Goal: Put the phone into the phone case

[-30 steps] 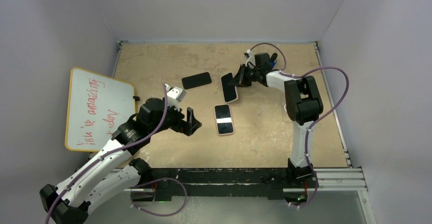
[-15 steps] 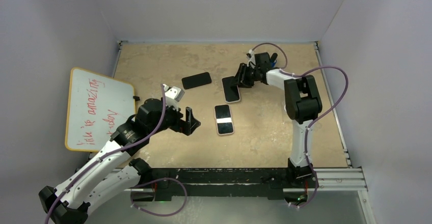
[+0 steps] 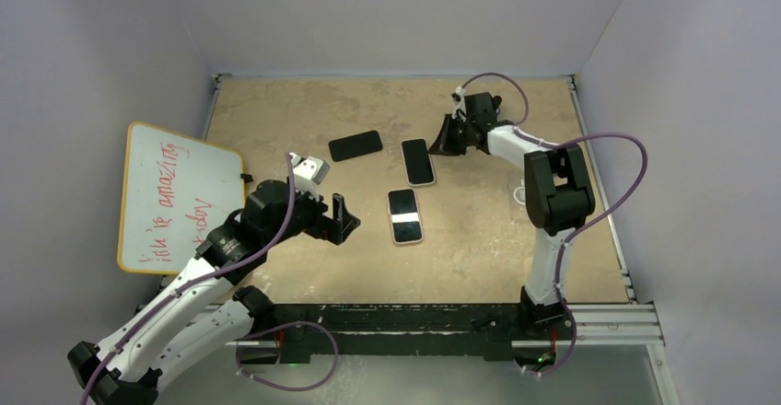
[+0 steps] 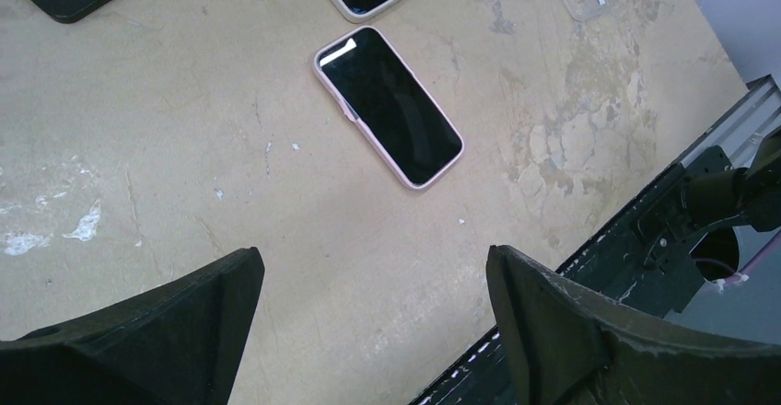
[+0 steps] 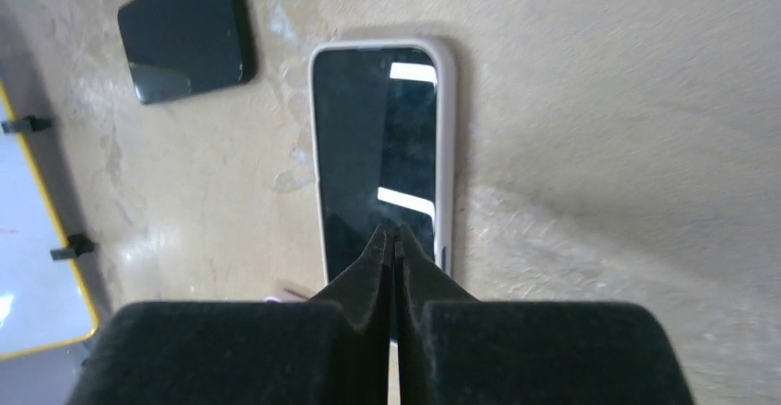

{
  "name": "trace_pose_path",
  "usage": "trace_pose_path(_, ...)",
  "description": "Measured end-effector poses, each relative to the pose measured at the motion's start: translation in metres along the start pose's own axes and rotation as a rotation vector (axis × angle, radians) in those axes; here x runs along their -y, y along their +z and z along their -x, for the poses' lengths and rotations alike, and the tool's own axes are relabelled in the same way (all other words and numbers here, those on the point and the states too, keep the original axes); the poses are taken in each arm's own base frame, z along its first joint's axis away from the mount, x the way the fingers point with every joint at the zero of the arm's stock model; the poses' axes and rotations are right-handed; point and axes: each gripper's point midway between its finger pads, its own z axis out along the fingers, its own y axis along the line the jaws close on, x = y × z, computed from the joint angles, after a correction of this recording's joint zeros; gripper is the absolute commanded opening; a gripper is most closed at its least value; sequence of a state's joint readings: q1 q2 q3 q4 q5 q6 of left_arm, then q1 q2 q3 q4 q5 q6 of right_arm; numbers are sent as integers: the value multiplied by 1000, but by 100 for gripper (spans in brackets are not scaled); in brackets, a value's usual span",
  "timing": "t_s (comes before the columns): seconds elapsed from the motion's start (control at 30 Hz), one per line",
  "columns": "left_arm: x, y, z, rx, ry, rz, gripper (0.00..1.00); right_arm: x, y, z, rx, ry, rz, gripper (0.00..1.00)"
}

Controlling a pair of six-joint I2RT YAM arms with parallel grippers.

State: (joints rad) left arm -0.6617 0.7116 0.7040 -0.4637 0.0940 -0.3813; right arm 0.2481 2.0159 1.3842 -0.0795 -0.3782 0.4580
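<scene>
1. Whiteboard (image 3: 177,198): yellow-framed, red handwriting, tilted, at the table's 9 o'clock side.
2. Table (image 3: 276,110): tan, mottled top with pale worn patches.
3. Aluminium rail (image 3: 608,313): along the 6 o'clock edge.
4. Walls (image 3: 396,9): plain pale grey, at 9, 12 and 3 o'clock.

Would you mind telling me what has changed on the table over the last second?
The right gripper let go of the light-rimmed phone, which now lies flat, then drew back to the right and shut empty. The left gripper, open, eased slightly leftward. The pink-cased phone and the black slab stayed put.
</scene>
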Motion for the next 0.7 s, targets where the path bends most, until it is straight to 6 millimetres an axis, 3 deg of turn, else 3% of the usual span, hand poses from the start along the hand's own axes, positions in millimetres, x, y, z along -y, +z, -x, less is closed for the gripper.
trace_pose_path(0.33,-3,-2,2,12,0,17,96,-42,14,-57,-117,-8,141,0)
trace_pose_path(0.47,-3,-1,1,10,0,20,96,-39,27,-80,-153,-4,141,0)
trace_pose_path(0.7,-7,0,-1,-1,-1,37,96,-36,23,-74,-115,-17,116,0)
